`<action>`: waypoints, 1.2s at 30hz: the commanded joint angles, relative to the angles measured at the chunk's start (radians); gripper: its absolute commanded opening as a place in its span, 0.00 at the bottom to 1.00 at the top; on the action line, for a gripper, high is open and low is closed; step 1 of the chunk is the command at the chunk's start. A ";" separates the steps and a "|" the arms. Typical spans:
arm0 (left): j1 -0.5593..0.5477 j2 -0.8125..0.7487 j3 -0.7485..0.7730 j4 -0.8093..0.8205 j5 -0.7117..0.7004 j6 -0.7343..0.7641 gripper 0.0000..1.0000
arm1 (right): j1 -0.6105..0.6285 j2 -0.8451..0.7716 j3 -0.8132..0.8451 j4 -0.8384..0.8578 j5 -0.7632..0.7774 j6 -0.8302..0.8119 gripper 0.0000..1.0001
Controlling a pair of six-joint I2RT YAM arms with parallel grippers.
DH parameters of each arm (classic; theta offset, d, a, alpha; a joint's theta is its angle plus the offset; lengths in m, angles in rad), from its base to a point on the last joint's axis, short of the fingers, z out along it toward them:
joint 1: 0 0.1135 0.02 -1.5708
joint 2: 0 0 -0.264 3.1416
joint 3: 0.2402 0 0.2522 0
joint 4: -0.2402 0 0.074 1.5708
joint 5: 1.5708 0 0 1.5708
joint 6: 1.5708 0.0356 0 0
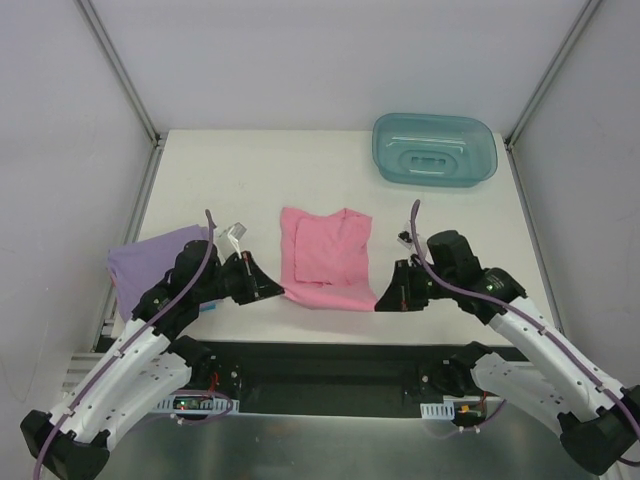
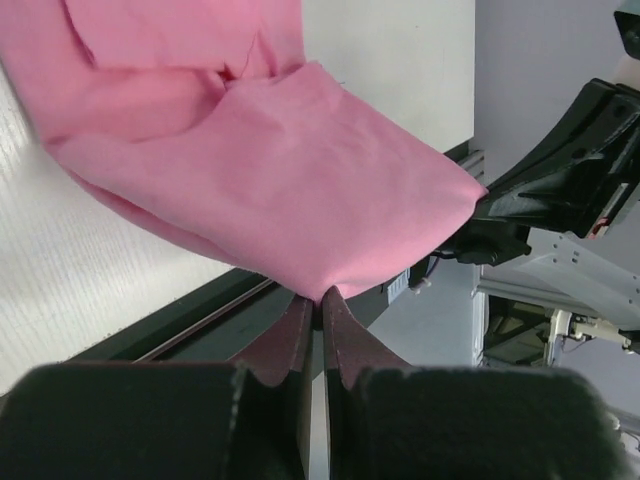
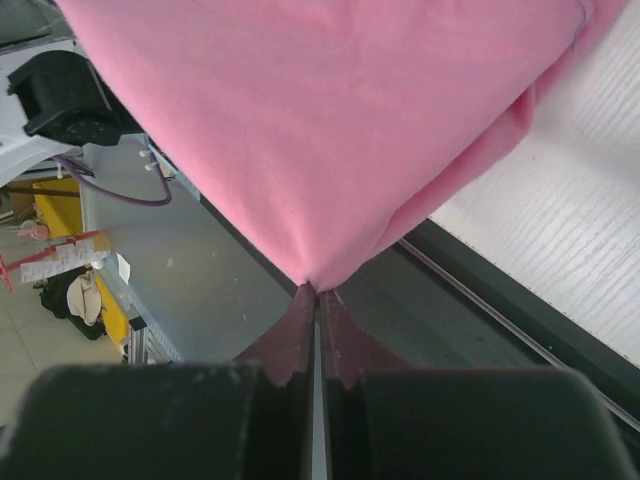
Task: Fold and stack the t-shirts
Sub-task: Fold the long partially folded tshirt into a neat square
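Two white-shelled arm links with rows of small dark screw holes run up from the lower corners of the top view, joined by black joint housings. A purple cable loops along each arm. The black left gripper [image 1: 268, 290] and black right gripper [image 1: 388, 298] end in dark, tapered fingers [image 2: 300, 335].

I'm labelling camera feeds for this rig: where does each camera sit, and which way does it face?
Top external: above and behind the arms, looking down at the table, both arms, pink t-shirt, purple t-shirt, teal tub.
Left wrist: on the left arm, looking along its left end effector, shut on the pink t-shirt's corner; the right arm shows beyond.
Right wrist: on the right arm, looking along its right end effector, shut on the shirt's other near corner.
Shared: all see the pink t-shirt.
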 commanded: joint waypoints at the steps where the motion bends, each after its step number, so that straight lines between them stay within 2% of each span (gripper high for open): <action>1: -0.006 0.023 0.111 -0.079 -0.054 0.044 0.00 | 0.005 0.006 0.128 -0.128 0.018 -0.053 0.01; 5: -0.006 0.075 0.160 -0.088 -0.133 0.067 0.00 | -0.014 0.066 0.193 -0.151 0.063 -0.099 0.01; 12: -0.006 0.182 0.235 -0.088 -0.276 0.081 0.00 | -0.136 0.170 0.292 -0.112 0.046 -0.162 0.00; 19: 0.011 0.301 0.324 -0.087 -0.387 0.112 0.00 | -0.192 0.300 0.386 -0.082 0.043 -0.180 0.01; 24: 0.054 0.414 0.386 -0.078 -0.397 0.126 0.00 | -0.232 0.388 0.450 -0.053 0.015 -0.188 0.01; 36: 0.166 0.694 0.525 -0.052 -0.273 0.161 0.00 | -0.305 0.598 0.571 -0.030 -0.026 -0.202 0.01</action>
